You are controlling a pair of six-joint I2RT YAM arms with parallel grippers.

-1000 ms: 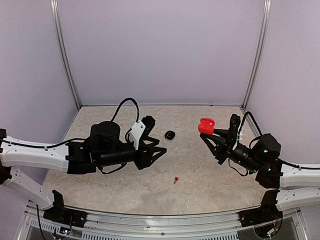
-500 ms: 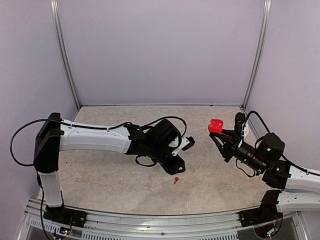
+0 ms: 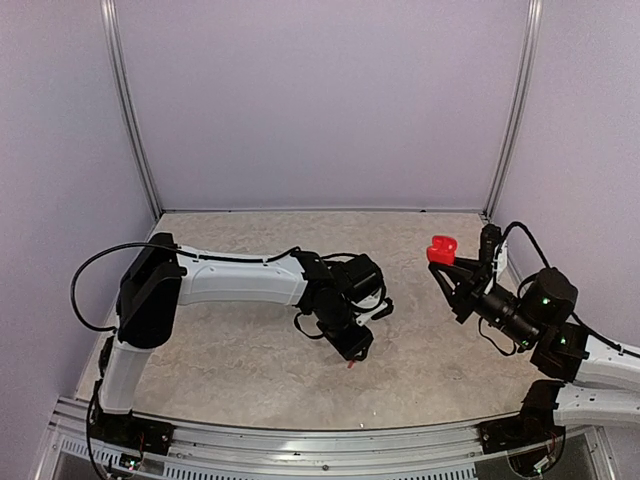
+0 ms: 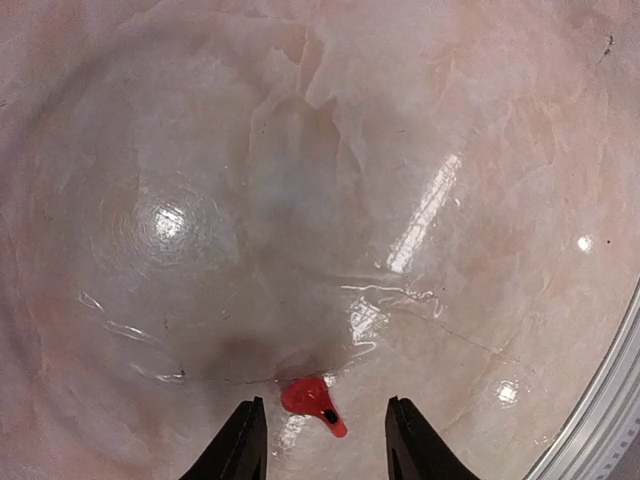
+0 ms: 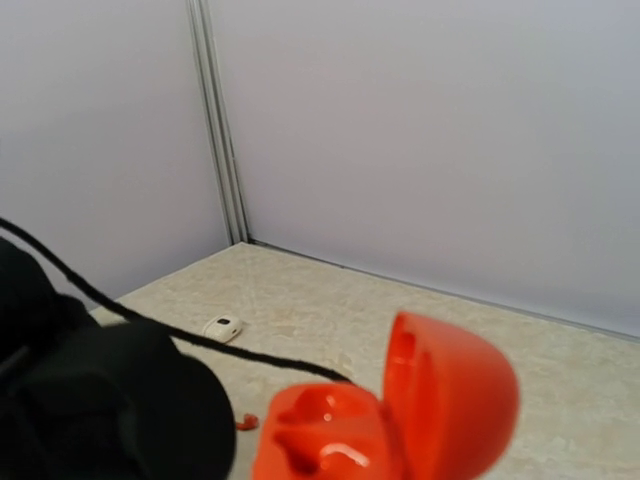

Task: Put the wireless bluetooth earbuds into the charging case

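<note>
**Swinging across to the red earbud: the left arm lines up its pick**

Over the last second the table (image 3: 250, 350) has kept its layout while the two arms have changed places on it. The left arm (image 3: 240, 277) was already stretched out toward the middle. It has since come down lower and tipped its wrist down near the front edge. The right arm (image 3: 590, 355) has drawn back a little toward the right wall, taking the red case (image 3: 441, 249) with it and leaving the centre free.

The right gripper (image 3: 445, 263) is clamped on the lower half of that case, as it was before. The case is held up off the table with its lid hinged open. The right wrist view shows the moulded pockets inside facing up and nothing seated in them.

The left gripper (image 4: 322, 445) now hangs directly over the red earbud (image 4: 313, 400), which lies on the table where it lay a second ago. Its jaws stand apart, one on each side of the earbud, with a gap on both sides and nothing gripped.

For the task, this looks like the end of the approach and the start of the pick. The next move probably calls for a short drop and a gentle close. The earbud is tiny and rounded, so a grip that lands off centre could flick it away across the smooth surface.

A small white item (image 5: 222, 326) lies farther back on the table. I cannot tell whether it is an earbud or a case.
</note>
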